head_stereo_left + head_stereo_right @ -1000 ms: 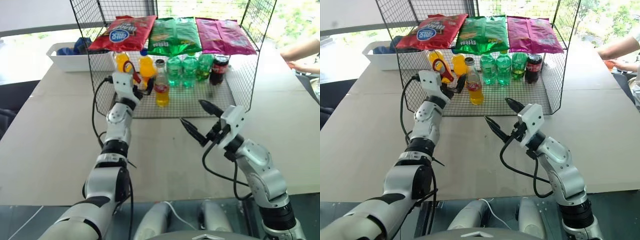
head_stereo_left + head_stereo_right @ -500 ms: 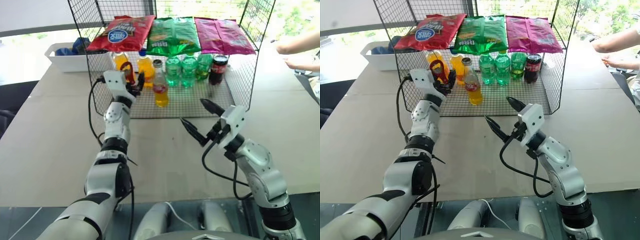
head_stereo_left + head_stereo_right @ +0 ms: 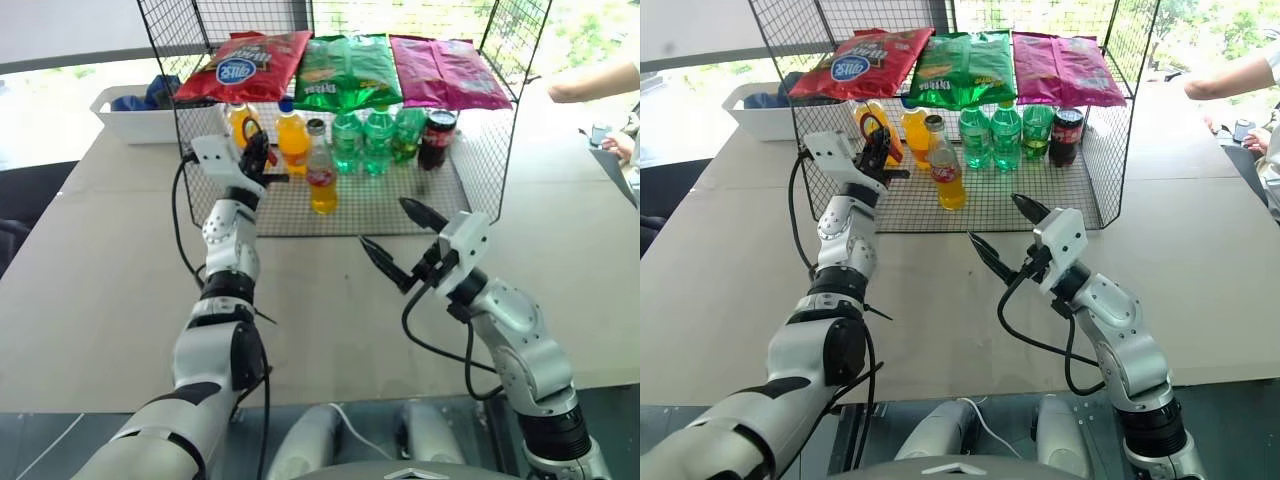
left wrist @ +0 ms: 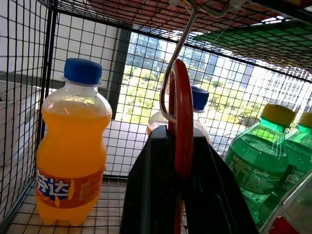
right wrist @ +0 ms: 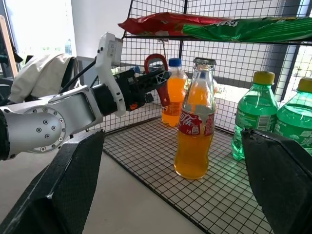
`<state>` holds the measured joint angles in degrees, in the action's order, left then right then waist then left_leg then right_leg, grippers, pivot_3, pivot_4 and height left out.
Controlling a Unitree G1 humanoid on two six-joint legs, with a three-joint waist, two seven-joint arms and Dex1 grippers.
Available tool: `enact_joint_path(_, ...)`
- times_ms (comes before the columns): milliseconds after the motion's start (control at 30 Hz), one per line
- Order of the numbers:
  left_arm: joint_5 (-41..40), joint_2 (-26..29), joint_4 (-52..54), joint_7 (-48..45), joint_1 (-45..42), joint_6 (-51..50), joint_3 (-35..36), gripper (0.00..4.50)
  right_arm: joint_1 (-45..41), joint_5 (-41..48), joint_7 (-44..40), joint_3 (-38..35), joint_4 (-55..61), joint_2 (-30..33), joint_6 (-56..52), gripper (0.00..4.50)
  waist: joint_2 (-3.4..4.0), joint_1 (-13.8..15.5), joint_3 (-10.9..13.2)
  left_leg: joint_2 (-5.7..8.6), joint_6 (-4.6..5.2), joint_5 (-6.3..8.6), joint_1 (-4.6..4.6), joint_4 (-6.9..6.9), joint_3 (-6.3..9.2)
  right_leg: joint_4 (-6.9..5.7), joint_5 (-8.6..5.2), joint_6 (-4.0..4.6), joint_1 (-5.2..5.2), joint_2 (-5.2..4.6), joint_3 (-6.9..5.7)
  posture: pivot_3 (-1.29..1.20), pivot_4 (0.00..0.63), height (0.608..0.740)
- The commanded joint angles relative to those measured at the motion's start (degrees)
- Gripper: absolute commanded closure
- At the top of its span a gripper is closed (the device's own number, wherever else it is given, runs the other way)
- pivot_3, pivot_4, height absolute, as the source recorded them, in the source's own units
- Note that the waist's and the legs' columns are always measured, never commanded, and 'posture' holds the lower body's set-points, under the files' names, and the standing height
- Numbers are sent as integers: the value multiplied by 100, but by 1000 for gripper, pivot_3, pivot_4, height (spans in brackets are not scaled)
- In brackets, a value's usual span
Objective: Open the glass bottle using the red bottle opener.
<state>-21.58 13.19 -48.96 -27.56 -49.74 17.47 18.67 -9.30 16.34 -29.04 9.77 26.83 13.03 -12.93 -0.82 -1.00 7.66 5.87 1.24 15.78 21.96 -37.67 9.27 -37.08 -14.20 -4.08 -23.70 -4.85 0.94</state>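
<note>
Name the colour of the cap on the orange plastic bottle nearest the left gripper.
Blue; the cap shows best in the left wrist view.

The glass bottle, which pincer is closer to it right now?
Left. The left pincer, shut on the red bottle opener, is beside the glass bottle; the right pincer hangs open in front of the rack.

Both arms are glossy silver-grey with black joint bands; a loose black cable loops behind each white-housed pincer, left gripper [image 3: 262, 160], right gripper [image 3: 391, 237], black-fingered.
</note>
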Motion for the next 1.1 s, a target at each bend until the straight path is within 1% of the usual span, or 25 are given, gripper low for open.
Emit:
enact_joint_path(33, -439, -44, 597, -391, 135, -510, 80, 4406, -77, 0, 39, 5, 145, -45, 139, 0, 0, -1, 0, 0, 0, 0, 0, -1, 0, 0, 0, 0, 0, 0, 1, 0, 150, 740)
enact_joint_path(133, -964, -81, 1113, -826, 383, -1315, 131, 4406, -58, -3, 45, 17, 156, -52, 152, 0, 0, -8, 0, 0, 0, 0, 0, -5, -1, -4, 0, 0, 0, 0, 1, 0, 150, 740)
enact_joint_path(200, -1167, -58, 1354, -961, 520, -1743, 150, 4406, -77, -5, 49, 16, 137, -58, 160, 0, 0, -19, 0, -1, 0, 0, 0, -8, 0, -7, 0, 0, 0, 0, 2, 0, 150, 740)
enact_joint_path(333, -1483, -25, 1711, -1000, 722, -2311, 279, 4406, -91, -7, 57, 4, 113, -57, 196, 0, -1, -16, -1, -1, 0, 0, -1, -19, 0, -18, 0, 0, 0, 3, 3, 0, 150, 740)
enact_joint_path(433, -1876, -11, 2047, -1061, 834, -2842, 424, 4406, -87, 7, 75, 12, 108, -71, 189, 0, -1, -9, -1, -1, 0, 0, 0, -34, -1, -30, 0, 0, 0, 4, 4, 0, 150, 740)
enact_joint_path(567, -2087, 135, 2657, -1320, 1176, -3419, 325, 4406, 25, 133, 82, 28, 186, -74, 21, 0, -5, -4, -3, -1, 0, 1, -3, -45, -4, -45, 0, 1, 1, 5, 8, 0, 150, 740)
enact_joint_path(767, -3026, 580, 3755, -1730, 1928, -5076, 363, 4406, 341, 649, 8, -20, 547, 249, -1019, 0, -5, -1, -3, -2, 2, 2, -7, -45, -12, -52, -1, 2, 0, 5, 19, 0, 150, 740)
enact_joint_path(867, -3390, 775, 4178, -1974, 2208, -5821, 178, 4406, 345, 1063, 1, -19, 662, 310, -1582, 0, -5, 3, -3, -4, 2, 2, -10, -46, -13, -54, -1, 2, 0, 7, 23, 0, 150, 740)
enact_joint_path(1000, -3516, 777, 4657, -2171, 2436, -6426, -318, 4406, 94, 1705, 46, 3, 722, 170, -2235, 0, -5, 35, -3, -5, 2, 3, -13, -53, -14, -56, 0, 2, 4, 10, 22, 0, 150, 740)
enact_joint_path(1100, -3550, 634, 4851, -2215, 2502, -6669, -638, 4406, -127, 2234, 129, -54, 722, 54, -2775, 0, -6, 28, -3, -4, 4, 4, -16, -53, -19, -56, 0, 3, 8, 8, 29, 0, 150, 740)
